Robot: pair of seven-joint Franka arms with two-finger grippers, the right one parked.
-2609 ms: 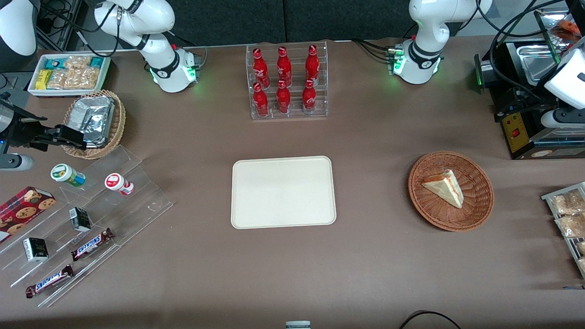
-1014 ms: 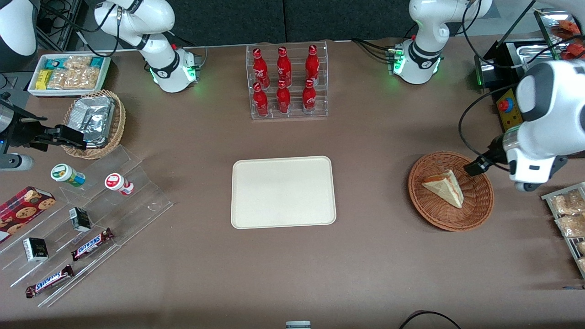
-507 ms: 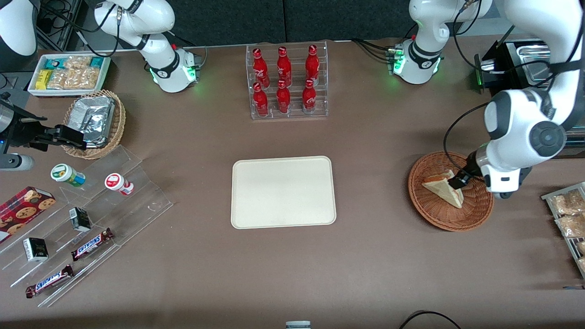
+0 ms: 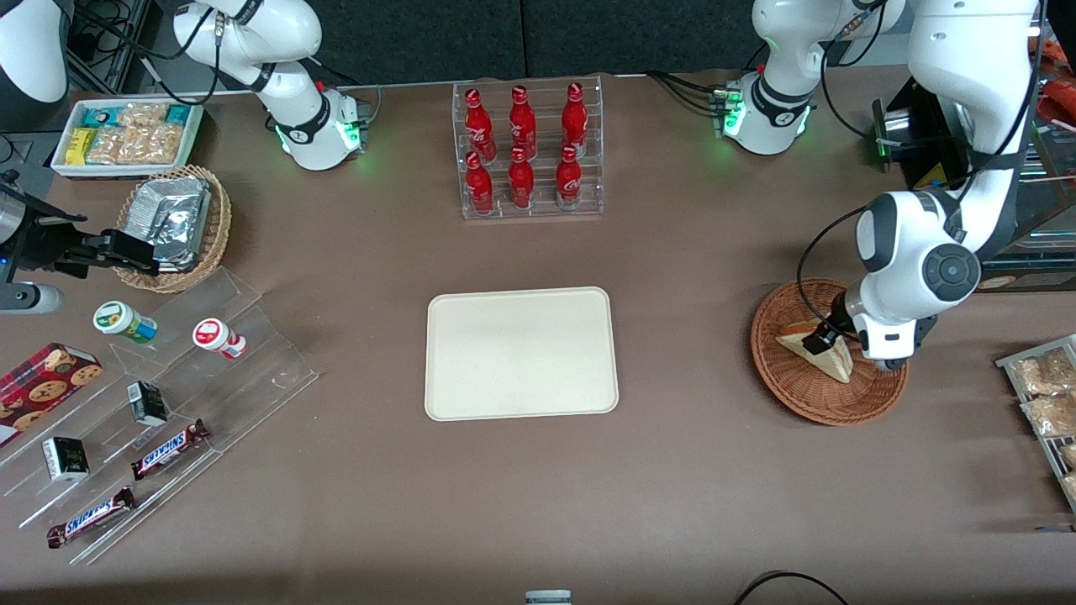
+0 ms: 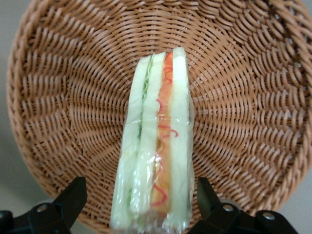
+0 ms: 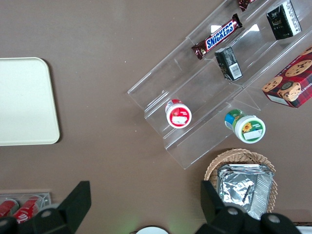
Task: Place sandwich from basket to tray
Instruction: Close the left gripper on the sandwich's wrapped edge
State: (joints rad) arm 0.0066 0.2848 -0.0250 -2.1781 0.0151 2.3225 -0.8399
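Front view. Tray (image 4: pixel 521 353): cream-white, bare, flat on the brown table (image 4: pixel 672 470), midway along it. Basket (image 4: pixel 799 391): round reddish-brown wicker, toward the working arm's end of the table, well apart from the tray. Sandwich (image 4: pixel 832 363): pale wedge lying in the basket, partly covered by the arm's wrist. Gripper (image 4: pixel 820 340): low over the basket, right at the sandwich's upper edge. Bottle rack (image 4: pixel 530 151): clear, holding six red bottles, farther from the camera than the tray. Toward the parked arm's end: a tan wicker basket with foil packets (image 4: pixel 172 225), a white snack bin (image 4: pixel 126 139), a clear stepped stand (image 4: pixel 185 395) carrying two small tubs, chocolate bars and small dark boxes, and a cookie box (image 4: pixel 42 391) beside it.

Left wrist view. Sandwich (image 5: pixel 156 146): standing on edge in the basket (image 5: pixel 243 97), cut side toward the camera, wrapped in clear film, showing green and red-orange layers between pale bread. Gripper (image 5: pixel 141 207): spread wide, one dark finger (image 5: pixel 73 197) on each side of the sandwich, neither finger touching it.

Right wrist view. Tray corner (image 6: pixel 24 102), the stepped stand (image 6: pixel 204 102) with its goods, and the foil-packet basket (image 6: pixel 241 180).
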